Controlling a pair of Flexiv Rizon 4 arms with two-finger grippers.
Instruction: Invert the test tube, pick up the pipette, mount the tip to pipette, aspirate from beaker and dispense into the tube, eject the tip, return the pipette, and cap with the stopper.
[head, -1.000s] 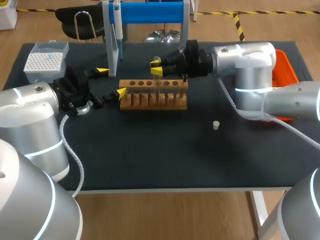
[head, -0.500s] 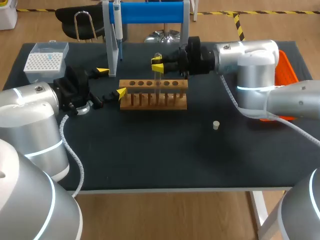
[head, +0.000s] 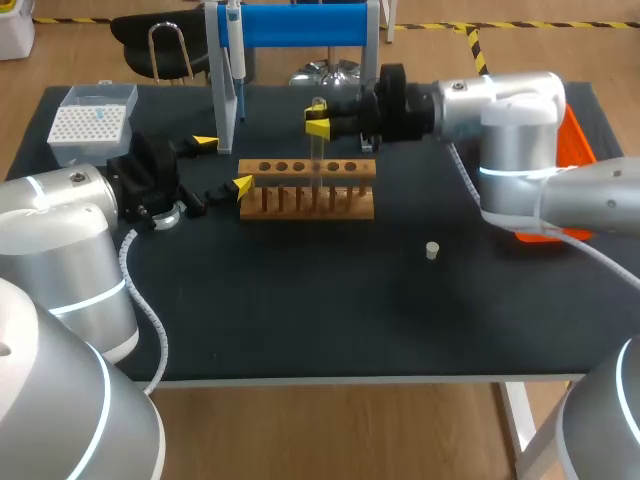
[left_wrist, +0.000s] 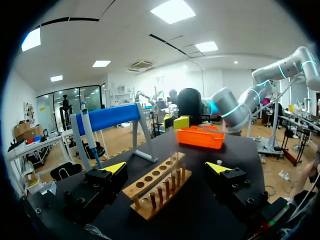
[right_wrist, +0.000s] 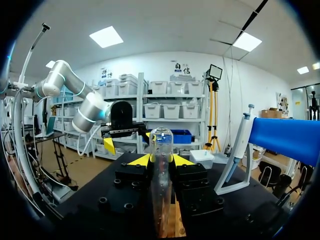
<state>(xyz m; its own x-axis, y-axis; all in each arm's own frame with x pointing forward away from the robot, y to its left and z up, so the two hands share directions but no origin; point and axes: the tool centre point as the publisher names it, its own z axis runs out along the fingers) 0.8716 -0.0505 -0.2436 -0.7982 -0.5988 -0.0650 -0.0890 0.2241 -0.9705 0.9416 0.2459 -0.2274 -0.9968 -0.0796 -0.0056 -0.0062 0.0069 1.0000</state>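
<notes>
Right jaws: I see my right gripper (head: 318, 125) clenched on the test tube (head: 318, 150), one yellow tip on each side of the glass.
Test tube: upright between those tips, its rounded end above them in the right wrist view (right_wrist: 161, 175); its lower part runs down from the jaws to the wooden rack (head: 308, 190). I cannot tell whether it is clear of the hole.
Left jaws: my left gripper (head: 224, 164) is released and grips nothing; the near end of the rack (left_wrist: 155, 187) lies ahead between its spread fingers.
Pipette: the pipette (head: 233, 50) hangs on the blue stand (head: 300, 25), ahead of and beside the right jaws.
Stopper: the stopper (head: 432, 250) sits on the table, well apart from both grippers.
Tip box: the tip box (head: 85, 122) is well apart from the left jaws, behind them.
</notes>
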